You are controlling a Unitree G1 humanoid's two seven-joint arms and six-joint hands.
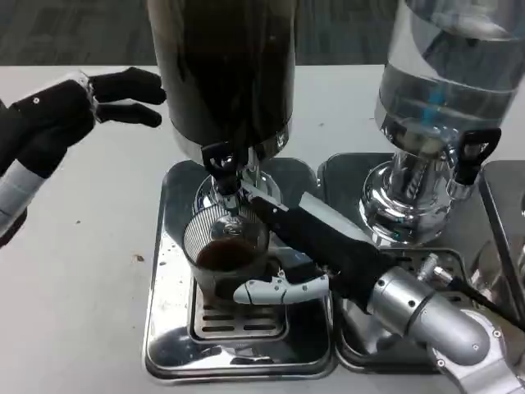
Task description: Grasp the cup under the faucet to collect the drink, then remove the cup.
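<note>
The clear ribbed cup (225, 250) is held just above the slotted grate of the left drip tray (164, 328), directly below the black-handled faucet (220, 160) of the dark drink dispenser (225, 66). A shallow pool of dark liquid shows inside the cup.

The right hand (287, 263) reaches in from the near right. Its fingers (267, 291) wrap the near side of the cup, and its black upper part lies against the cup's right and far side, so the cup is gripped between them. The silver forearm (426, 316) runs back across the right drip tray (361, 349) toward the near right corner.

The left hand (74, 107) is at the far left, over the white tabletop (74, 246), with its fingertips close beside the dispenser. Its fingers are spread and point right toward the dark tank; it holds nothing.

A second dispenser (447, 82), with a clear tank of colourless liquid on a chrome base, stands to the right. Its own black-handled tap (474, 152) is above the right drip tray.
</note>
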